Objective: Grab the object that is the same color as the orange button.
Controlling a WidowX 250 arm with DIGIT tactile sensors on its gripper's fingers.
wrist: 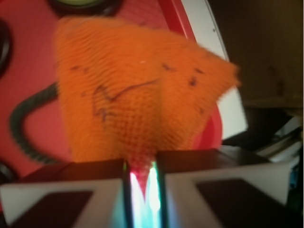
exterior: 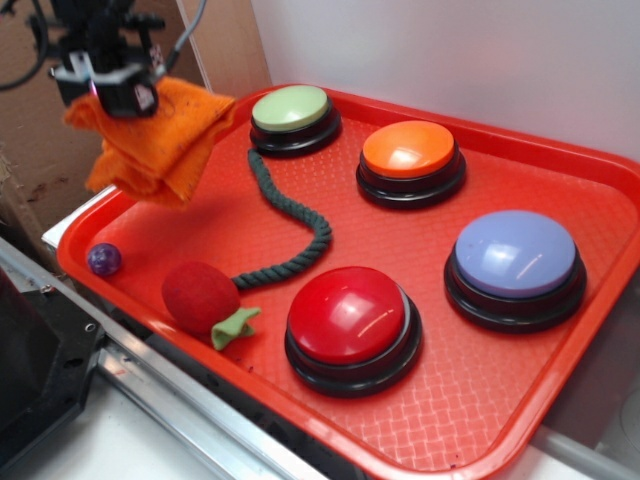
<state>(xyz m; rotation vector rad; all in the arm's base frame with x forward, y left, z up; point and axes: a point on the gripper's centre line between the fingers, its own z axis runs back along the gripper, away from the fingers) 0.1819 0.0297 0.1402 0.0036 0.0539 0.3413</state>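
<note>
Orange cloth rag, coarse-knit, crumpled and flecked with dark threads, pinched at its upper part by the gripper and lifted above the far-left corner of the red tray. Jaws closed on the fabric, nearly meeting in the wrist view. Hanging loosely with folds draping downward, long axis roughly vertical, a corner flaring toward the pale green button. Resting in the tray: orange button by the far edge, blue button by the right edge, red button near the front edge, dark green rope snaking through the middle, red plush ball with green leaf and small purple ball at the left edge.
</note>
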